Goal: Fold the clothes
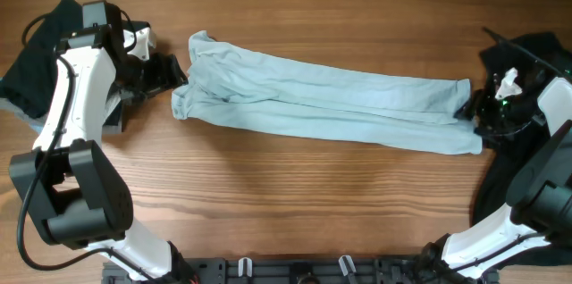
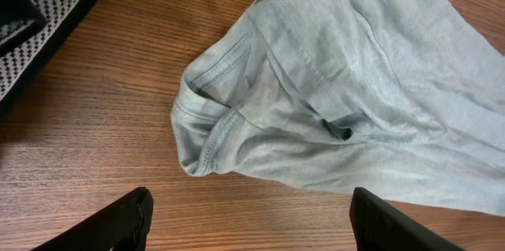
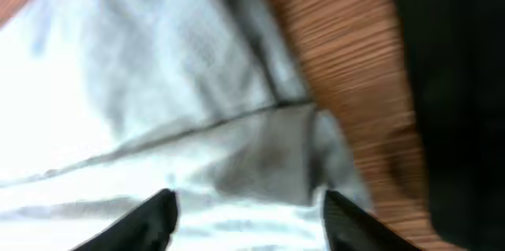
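A pale light-blue T-shirt (image 1: 322,96) lies folded into a long narrow band across the middle of the wooden table, its collar and sleeve end at the left. In the left wrist view the bunched sleeve end (image 2: 316,93) lies just beyond my left gripper (image 2: 248,219), which is open and empty over bare wood. My left gripper (image 1: 165,74) sits just left of the shirt. My right gripper (image 1: 474,110) is at the shirt's right end. In the right wrist view its fingers (image 3: 248,215) are open above the pale fabric (image 3: 158,125), blurred.
A dark garment pile (image 1: 40,61) lies at the far left, partly under the left arm. Another black garment pile (image 1: 536,61) lies at the far right, also in the right wrist view (image 3: 458,85). A checkered pad edge (image 2: 39,14) shows top left.
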Robot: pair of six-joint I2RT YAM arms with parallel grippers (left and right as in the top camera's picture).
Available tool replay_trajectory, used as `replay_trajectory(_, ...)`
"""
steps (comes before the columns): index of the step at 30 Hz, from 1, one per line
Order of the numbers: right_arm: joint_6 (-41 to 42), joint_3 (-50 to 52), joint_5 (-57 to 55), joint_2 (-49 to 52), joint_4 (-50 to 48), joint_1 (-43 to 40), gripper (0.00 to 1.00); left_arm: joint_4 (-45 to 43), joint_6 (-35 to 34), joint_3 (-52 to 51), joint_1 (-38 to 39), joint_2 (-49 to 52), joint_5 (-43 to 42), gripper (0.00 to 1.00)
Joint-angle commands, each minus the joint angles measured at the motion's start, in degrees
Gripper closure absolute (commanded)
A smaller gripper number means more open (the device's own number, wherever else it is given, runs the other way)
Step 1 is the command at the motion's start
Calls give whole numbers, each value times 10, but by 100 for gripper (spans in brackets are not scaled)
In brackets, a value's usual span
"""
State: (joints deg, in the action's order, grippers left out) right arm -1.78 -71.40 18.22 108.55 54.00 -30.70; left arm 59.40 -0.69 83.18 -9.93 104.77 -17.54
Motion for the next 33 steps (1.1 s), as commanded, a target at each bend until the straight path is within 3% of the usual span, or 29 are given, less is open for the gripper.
replay_trajectory(1, -24, -24, 14, -24, 16, -5, 24, 0, 5, 11, -5, -11, -13, 20)
replay_trajectory(6, -16, 1, -19, -5, -30, -9, 21, 0, 5, 11, -5, -11, -13, 20)
replay_trajectory(8, -19, 9, -19, 25, -63, -8, 27, 0, 5, 11, -5, -11, -13, 20)
replay_trajectory(10, -44, 10, 23, 40, -85, -8, 40, 0, 5, 11, -5, -11, -13, 20)
replay_trajectory(15, -54, 25, 44, 85, -95, -4, 42, 5, 5, 11, -5, -11, -22, 20)
replay_trajectory(17, -111, 27, 169, 84, -87, -2, 62, 4, 5, 11, -5, -11, -22, 20)
replay_trajectory(19, -101, 19, 189, 79, -76, -4, 93, 5, 5, 11, -5, -11, -22, 20)
replay_trajectory(28, -52, -241, 21, 7, 137, -20, 96, 28, 5, 11, -5, -11, -22, 20)
replay_trajectory(33, -34, -264, 27, -36, 192, 68, 96, 32, 5, 11, -5, -11, -22, 21)
